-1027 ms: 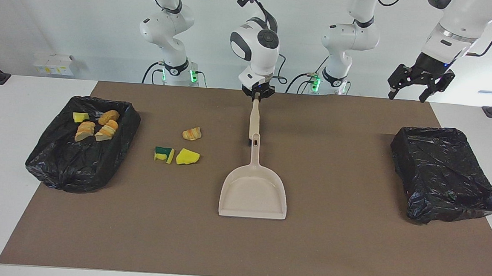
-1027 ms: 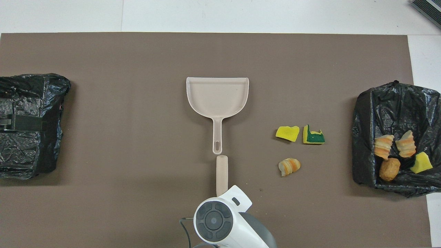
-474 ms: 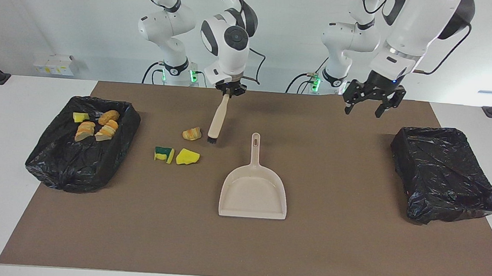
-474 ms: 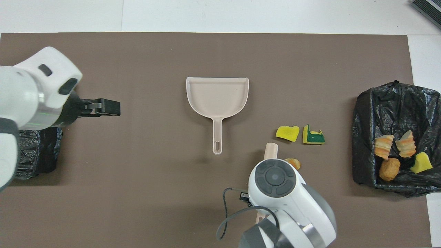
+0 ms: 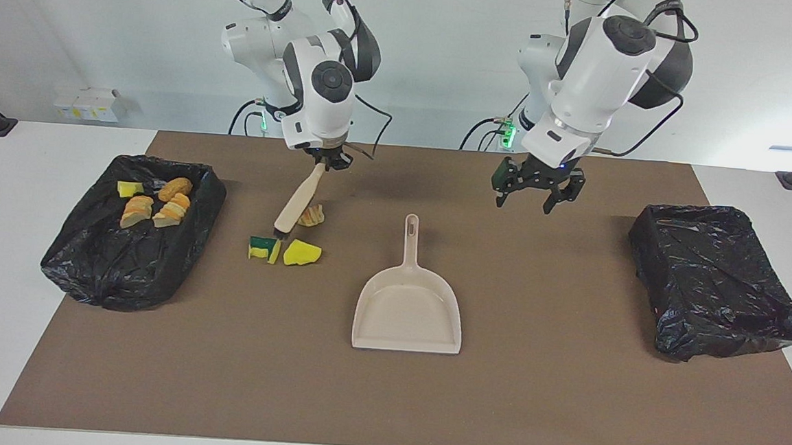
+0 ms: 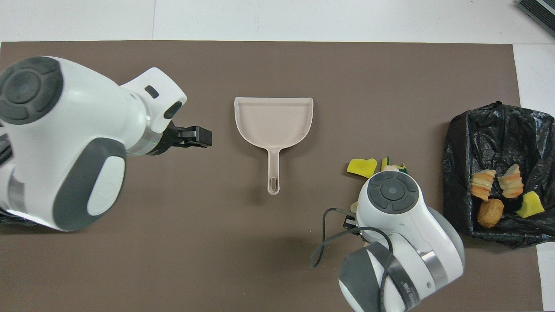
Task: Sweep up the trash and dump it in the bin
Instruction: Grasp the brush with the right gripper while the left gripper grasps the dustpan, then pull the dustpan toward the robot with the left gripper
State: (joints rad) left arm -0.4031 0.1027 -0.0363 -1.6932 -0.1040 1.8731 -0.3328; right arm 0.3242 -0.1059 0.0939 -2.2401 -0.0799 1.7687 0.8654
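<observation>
My right gripper (image 5: 329, 158) is shut on the handle of the beige brush (image 5: 297, 203). The brush is tilted, with its black bristle end down beside the orange-tan piece (image 5: 312, 215) and just nearer the robots than the green-and-yellow sponge (image 5: 264, 247) and the yellow chunk (image 5: 302, 252). The overhead view shows the yellow chunk (image 6: 362, 167); the arm covers most of the other scraps. Several more scraps (image 5: 156, 202) lie in the black-lined bin (image 5: 110, 281) at the right arm's end. My left gripper (image 5: 535, 193) is open and empty, in the air beside the beige dustpan's (image 5: 408, 313) handle.
The dustpan (image 6: 273, 121) lies flat mid-mat, handle toward the robots. A second black-lined bin (image 5: 716, 276) stands at the left arm's end with nothing showing in it. The bin with scraps (image 6: 490, 125) sits at the mat's edge.
My right gripper has carried the brush toward the right arm's end, its bristles going from beside the orange-tan piece to beside the sponges. My left gripper has moved in and down toward the dustpan handle.
</observation>
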